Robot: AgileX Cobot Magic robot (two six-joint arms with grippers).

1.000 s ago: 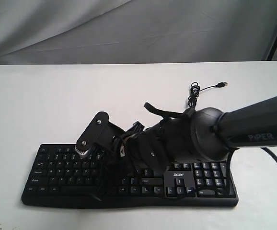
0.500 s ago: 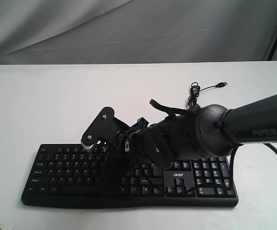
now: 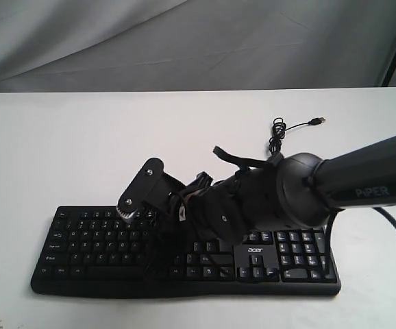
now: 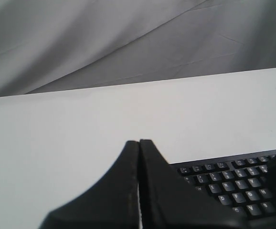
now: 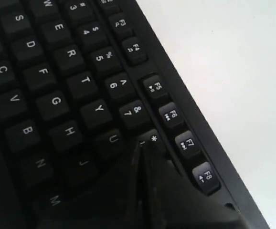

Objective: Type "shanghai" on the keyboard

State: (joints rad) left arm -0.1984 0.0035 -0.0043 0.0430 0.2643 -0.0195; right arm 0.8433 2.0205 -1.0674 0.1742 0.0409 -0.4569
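Keyboard [image 3: 88, 240] sits along the near edge of the white table [image 3: 61, 151]. The right gripper [image 5: 140, 148] has its fingers pinched together, tip down by the U and 8 keys. The left gripper [image 4: 139, 143] is pinched closed too, over bare table.

matt blk plastic keyboard [image 3: 88, 241], smooth table [image 3: 47, 151]

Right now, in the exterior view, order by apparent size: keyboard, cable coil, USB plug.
Largest: keyboard.
Next: cable coil.
Smallest: USB plug.
Coil and plug lie farther back, which shrinks them, but the order is plain.
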